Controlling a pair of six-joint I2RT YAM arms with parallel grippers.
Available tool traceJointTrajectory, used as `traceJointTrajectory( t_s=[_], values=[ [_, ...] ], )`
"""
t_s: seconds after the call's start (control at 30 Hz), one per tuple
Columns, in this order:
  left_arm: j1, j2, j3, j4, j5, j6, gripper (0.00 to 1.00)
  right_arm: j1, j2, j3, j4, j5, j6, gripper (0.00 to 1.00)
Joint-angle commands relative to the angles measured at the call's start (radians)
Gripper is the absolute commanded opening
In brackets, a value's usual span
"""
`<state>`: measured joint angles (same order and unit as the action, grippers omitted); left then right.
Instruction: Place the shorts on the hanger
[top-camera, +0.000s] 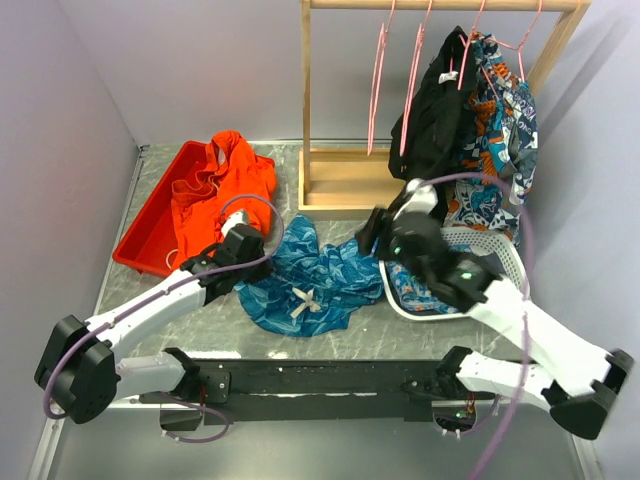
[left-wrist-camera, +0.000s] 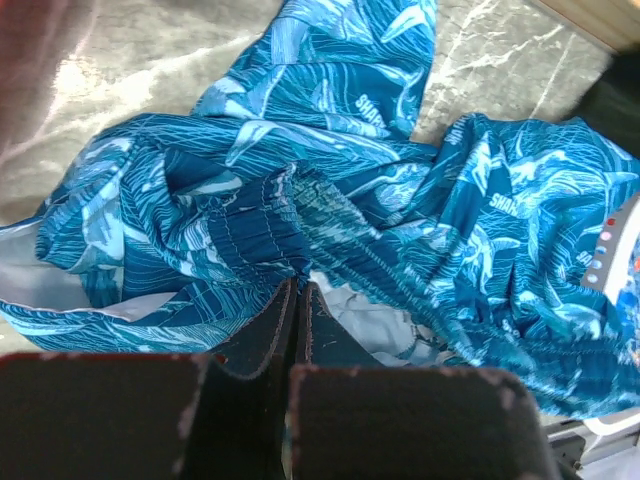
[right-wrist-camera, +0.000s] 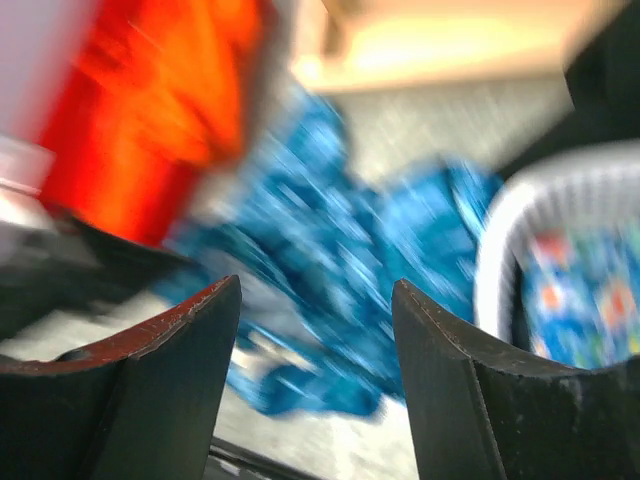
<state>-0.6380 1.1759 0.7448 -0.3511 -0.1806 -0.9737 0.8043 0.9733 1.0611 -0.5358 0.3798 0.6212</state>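
Observation:
The teal-blue leafy-print shorts (top-camera: 318, 272) lie crumpled on the table, the white drawstring (top-camera: 303, 304) showing near the front. My left gripper (top-camera: 257, 262) is at their left edge. In the left wrist view its jaws (left-wrist-camera: 297, 292) are pressed together on the gathered waistband of the shorts (left-wrist-camera: 330, 200). My right gripper (top-camera: 371, 231) hovers over the right edge of the shorts, open and empty (right-wrist-camera: 318, 292). The shorts (right-wrist-camera: 340, 250) look blurred below it. Empty pink hangers (top-camera: 378, 80) hang on the wooden rack (top-camera: 345, 178) behind.
A red bin (top-camera: 150, 215) with an orange garment (top-camera: 215, 190) stands at the back left. A white basket (top-camera: 500, 262) with a floral garment sits at the right under my right arm. Dark and floral clothes (top-camera: 470, 120) hang on the rack's right side.

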Motion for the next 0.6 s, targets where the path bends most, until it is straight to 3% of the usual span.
traceJointTrajectory(
  t_s=[0.0, 0.17, 0.27, 0.57],
  values=[
    [0.004, -0.01, 0.05, 0.038, 0.03, 0.015, 0.01, -0.016, 0.01, 0.256, -0.036, 0.121, -0.128, 0.69],
    [0.004, -0.018, 0.077, 0.017, 0.029, 0.041, 0.01, -0.19, 0.27, 0.65, -0.125, 0.056, -0.222, 0.69],
    [0.003, -0.012, 0.097, 0.001, 0.032, 0.053, 0.01, -0.276, 0.376, 0.794, -0.156, 0.041, -0.242, 0.68],
    [0.004, -0.033, 0.123, -0.023, 0.024, 0.095, 0.01, -0.362, 0.628, 1.048, -0.207, 0.097, -0.261, 0.66]
  ],
)
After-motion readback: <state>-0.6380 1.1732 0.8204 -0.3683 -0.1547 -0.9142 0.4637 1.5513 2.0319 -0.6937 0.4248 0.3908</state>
